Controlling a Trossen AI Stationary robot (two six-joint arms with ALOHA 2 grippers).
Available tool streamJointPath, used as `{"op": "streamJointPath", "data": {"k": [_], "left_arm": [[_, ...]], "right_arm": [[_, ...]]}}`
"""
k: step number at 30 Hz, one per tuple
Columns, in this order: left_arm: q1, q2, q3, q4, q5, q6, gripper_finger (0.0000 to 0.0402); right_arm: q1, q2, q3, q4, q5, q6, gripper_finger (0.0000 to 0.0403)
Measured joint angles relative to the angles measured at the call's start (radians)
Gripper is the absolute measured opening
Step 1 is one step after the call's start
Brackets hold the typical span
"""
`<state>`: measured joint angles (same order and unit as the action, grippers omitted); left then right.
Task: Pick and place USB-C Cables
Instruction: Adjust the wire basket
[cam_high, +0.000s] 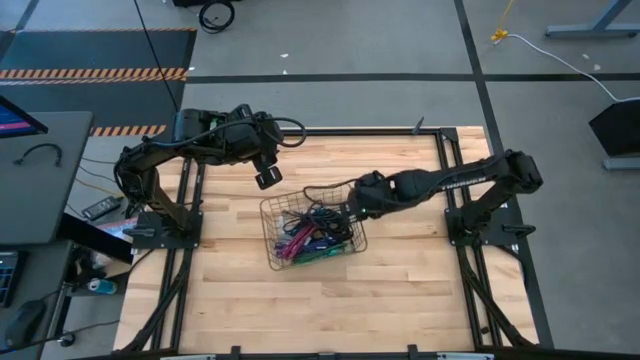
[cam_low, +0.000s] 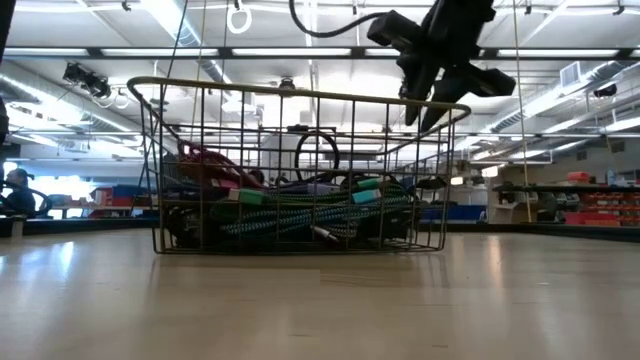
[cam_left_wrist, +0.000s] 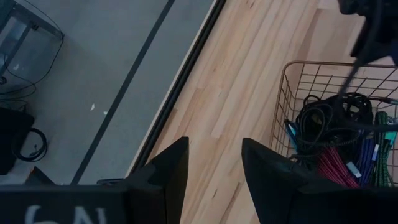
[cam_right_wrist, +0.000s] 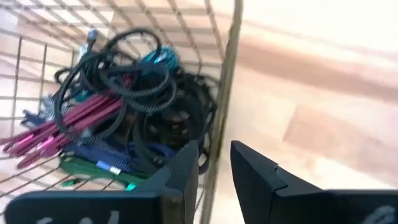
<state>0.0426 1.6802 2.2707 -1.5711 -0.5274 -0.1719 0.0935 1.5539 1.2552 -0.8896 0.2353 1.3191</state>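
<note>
- A wire basket stands on the wooden table, near the middle and somewhat toward the far edge.
- The USB-C cables lie heaped inside the basket, all within its walls as far as the views show. The high view shows magenta, purple, blue, green and black strands tangled together.
- The right wrist view shows a black coil lying on top of magenta cables, with a teal piece behind it and green and blue strands beneath.
- The low view shows green-and-black braided cables with teal plugs along the basket floor, and a dark red bundle at one side.
- The right pincer hangs over the basket's rim on the side facing the right arm's base, raised above the cable pile. In the low view it sits above the rim line.
- The right pincer's fingers stand a narrow gap apart, straddling the basket wall in the right wrist view, with nothing between them.
- The left pincer hovers above bare table, beside the basket's far corner on the left arm's side, clear of the basket.
- The left pincer's fingers are spread apart and hold nothing; bare wood shows between them.
- Grey floor lies beyond the table's far edge.
</note>
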Motion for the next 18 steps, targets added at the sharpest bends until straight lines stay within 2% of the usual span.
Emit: {"op": "streamJointPath", "data": {"k": [8, 11, 14, 18], "left_arm": [[0.000, 0.000, 0.000, 0.000, 0.000, -0.002, 0.0155], [0.000, 0.000, 0.000, 0.000, 0.000, -0.014, 0.0155], [0.000, 0.000, 0.000, 0.000, 0.000, -0.027, 0.0156], [0.000, 0.000, 0.000, 0.000, 0.000, -0.033, 0.0156]], "right_arm": [[-0.083, 0.000, 0.059, -0.139, -0.008, -0.139, 0.0097], [-0.129, 0.000, 0.084, -0.136, -0.051, -0.244, 0.0069], [-0.175, 0.000, 0.105, -0.088, -0.059, -0.390, 0.0015], [-0.253, -0.001, 0.118, 0.094, -0.112, -0.581, 0.0005]]}}
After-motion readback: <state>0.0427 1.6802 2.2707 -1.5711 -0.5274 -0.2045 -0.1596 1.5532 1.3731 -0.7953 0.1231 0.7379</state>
